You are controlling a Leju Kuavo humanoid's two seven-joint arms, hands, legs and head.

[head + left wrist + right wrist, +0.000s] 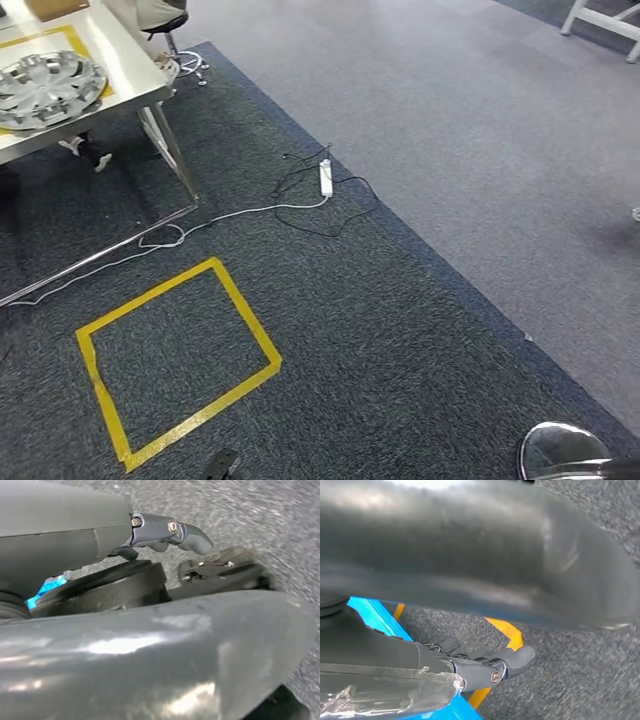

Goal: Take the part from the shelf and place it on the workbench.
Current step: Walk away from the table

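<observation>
Where the head view begins at far left, a pale surface (124, 70) carries one silver spoked wheel cover (45, 88) inside a yellow-taped bay. Next, on the dark carpet: a yellow tape square (249, 316), then a white power strip (326, 177) with loose cables. Lower right: the round chrome base of a floor post, only its upper rim in frame, close to the robot's body and well apart from the surface. The post's long axis runs along its pole. Left robot hand (162, 532): fingers extended, nearly straight, just beside the hand's own broad curved thumb above the carpet. Right robot hand (482, 669): fingers likewise extended beside the hand's own thumb. No part shows in either hand. Judged: the surface lies leftward and ahead of the post.
</observation>
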